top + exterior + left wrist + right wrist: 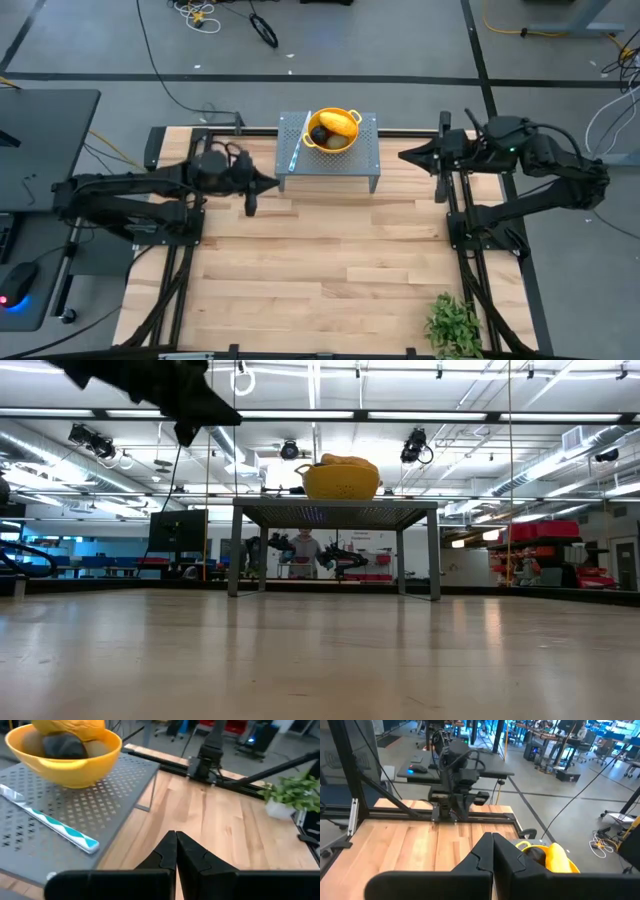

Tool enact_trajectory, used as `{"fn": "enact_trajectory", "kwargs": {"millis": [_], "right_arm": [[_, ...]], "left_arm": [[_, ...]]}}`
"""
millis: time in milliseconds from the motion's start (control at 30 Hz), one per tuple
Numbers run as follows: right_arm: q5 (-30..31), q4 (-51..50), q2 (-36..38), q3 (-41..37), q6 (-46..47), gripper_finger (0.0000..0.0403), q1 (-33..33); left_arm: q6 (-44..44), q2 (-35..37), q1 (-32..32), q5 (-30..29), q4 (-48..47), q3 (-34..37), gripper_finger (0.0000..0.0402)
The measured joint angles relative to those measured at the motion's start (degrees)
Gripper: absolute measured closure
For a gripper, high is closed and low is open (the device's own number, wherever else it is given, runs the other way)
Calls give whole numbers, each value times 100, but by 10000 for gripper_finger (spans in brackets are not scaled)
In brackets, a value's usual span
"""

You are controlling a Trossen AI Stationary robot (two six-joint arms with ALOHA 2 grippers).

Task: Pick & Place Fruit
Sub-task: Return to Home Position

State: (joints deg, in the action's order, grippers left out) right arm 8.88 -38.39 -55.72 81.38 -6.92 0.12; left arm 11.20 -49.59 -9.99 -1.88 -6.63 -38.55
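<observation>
Holding nothing, left gripper (175, 836) and right gripper (492, 837) sit closed.

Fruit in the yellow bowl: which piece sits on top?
The yellow-orange mango. It pokes up above the rim of the bowl, while the dark plum sits lower inside.

Fruit (337, 123) sits in the colander (351, 143) on the shelf (362, 166), knife (295, 152) to its left.
</observation>
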Motion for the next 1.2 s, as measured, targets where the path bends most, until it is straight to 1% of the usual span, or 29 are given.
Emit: {"fn": "enact_trajectory", "kwargs": {"millis": [133,267,333,567,700,900,1100,1200], "right_arm": [[0,0,-118,0,0,402,0],[0,0,-229,0,0,402,0],[0,0,-286,0,0,402,0],[0,1,-470,0,0,402,0],[0,2,-551,0,0,402,1],[0,0,-644,0,0,402,0],[1,-6,-683,0,2,402,0],[-158,-157,-593,-4,0,402,2]], "left_arm": [[-139,539,268,3,737,831,395],[-175,920,587,-1,1445,1542,397],[-293,1093,731,-3,1730,1824,396],[-688,1563,1002,-73,2162,2512,397],[-699,1750,1018,-107,2257,2728,398],[-448,1751,1020,-87,2327,2730,399],[-587,1752,1020,-97,2421,2725,399],[-586,1753,1020,-56,2454,2695,399]]}}
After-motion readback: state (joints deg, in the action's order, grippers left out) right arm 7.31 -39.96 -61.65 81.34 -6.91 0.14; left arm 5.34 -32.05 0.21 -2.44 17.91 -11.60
